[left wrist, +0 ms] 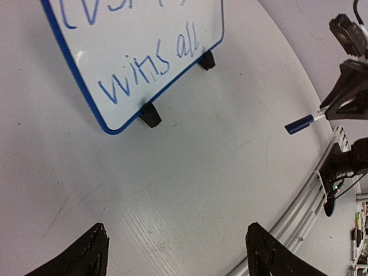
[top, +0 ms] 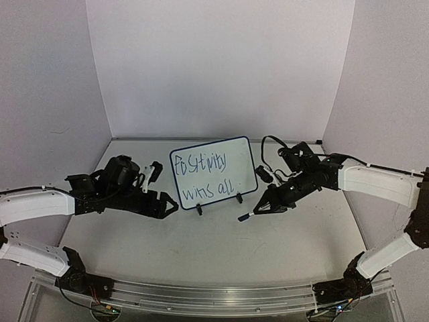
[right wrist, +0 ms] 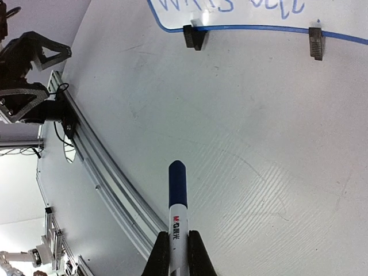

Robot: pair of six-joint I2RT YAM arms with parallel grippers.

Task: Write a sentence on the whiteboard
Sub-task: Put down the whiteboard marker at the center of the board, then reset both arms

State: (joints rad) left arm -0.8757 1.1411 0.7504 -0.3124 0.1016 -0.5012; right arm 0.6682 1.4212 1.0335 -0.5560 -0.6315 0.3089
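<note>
The whiteboard (top: pixel 213 171) stands tilted on two black clip feet (right wrist: pixel 192 35) at the middle of the table. The sentence (top: pixel 201 176) is written on it in two dark blue lines, and its lower line shows in the left wrist view (left wrist: pixel 144 72). My left gripper (top: pixel 166 204) hangs open and empty just left of the board's lower left corner, with only bare table between its fingertips (left wrist: pixel 95 244). My right gripper (right wrist: pixel 177 238) is shut on a white marker (right wrist: pixel 177 201) with its blue cap on. It hovers right of the board (top: pixel 265 206), and the marker (top: pixel 245 217) points down and to the left.
An aluminium rail (top: pixel 214 295) runs along the table's near edge, with both arm bases on it. White walls close in the table at the back and on both sides. Black cables (top: pixel 271 151) loop behind the right wrist.
</note>
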